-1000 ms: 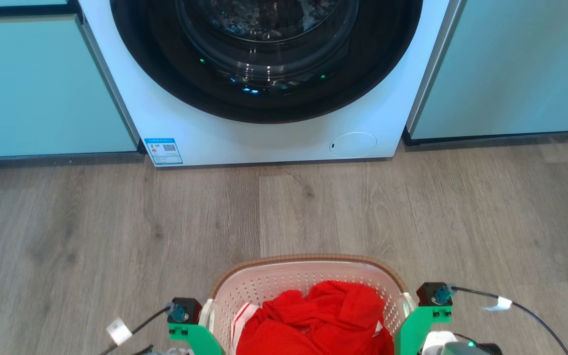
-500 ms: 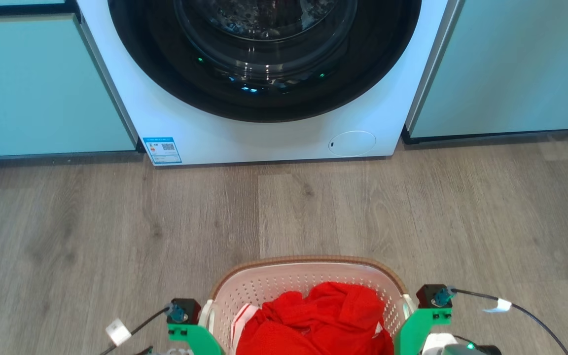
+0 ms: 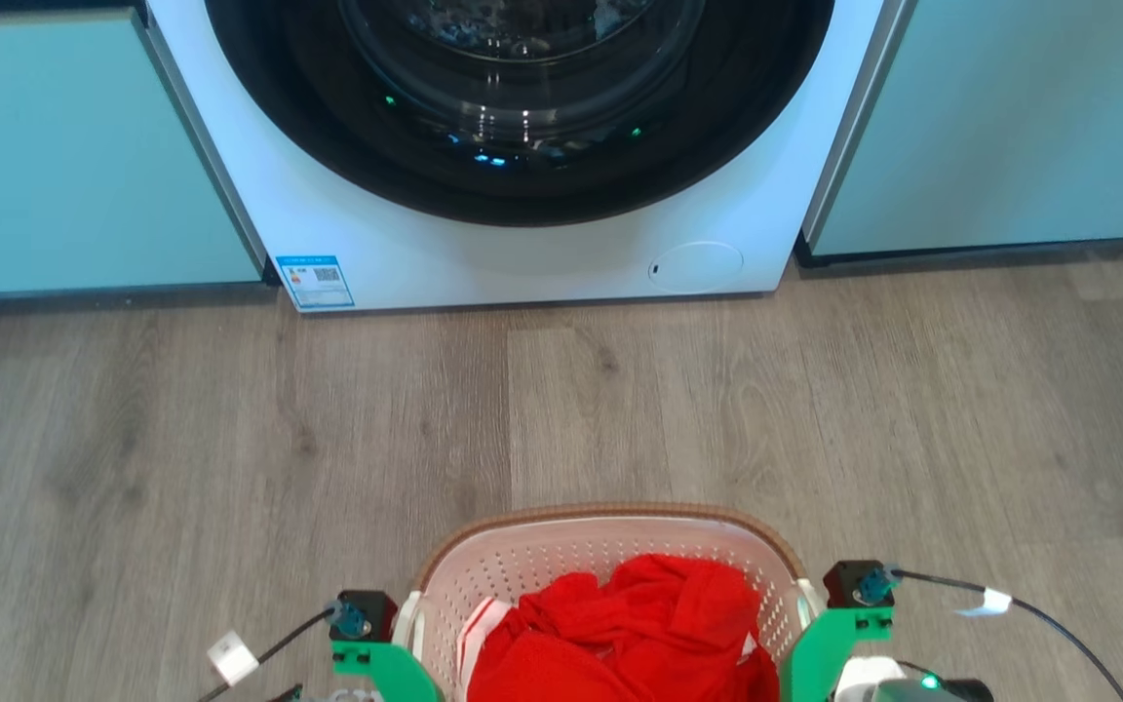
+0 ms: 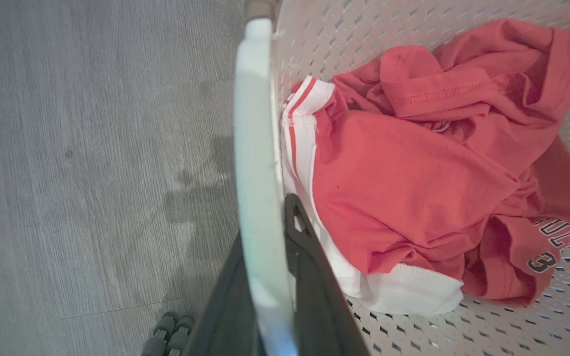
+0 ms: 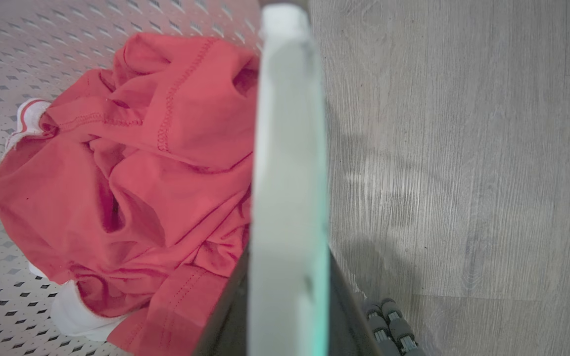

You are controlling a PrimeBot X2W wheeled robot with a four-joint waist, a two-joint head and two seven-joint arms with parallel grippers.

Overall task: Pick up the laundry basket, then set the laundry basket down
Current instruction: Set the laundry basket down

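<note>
From the head camera you see the laundry basket (image 3: 610, 514) low at the centre, well in front of the washing machine (image 3: 522, 263), with a broad stretch of grey wood-look floor (image 3: 230, 439) between the two. A red jersey (image 3: 620, 634) lies bunched inside the basket. One green bracket (image 3: 381, 668) stands just beside the basket's left handle (image 3: 407, 614) and a second green bracket (image 3: 830, 634) just beside its right handle (image 3: 808, 597). In the left wrist view, your left pincer (image 4: 265, 232) is clenched on the white left handle, with one dark finger on the floor side and the other on the inner side, next to the jersey's white striped trim. In the right wrist view, your right pincer (image 5: 289, 262) grasps the right handle the same way, a dark finger on each side of the pale strip. From these views you cannot tell whether the basket's bottom touches the floor.
</note>
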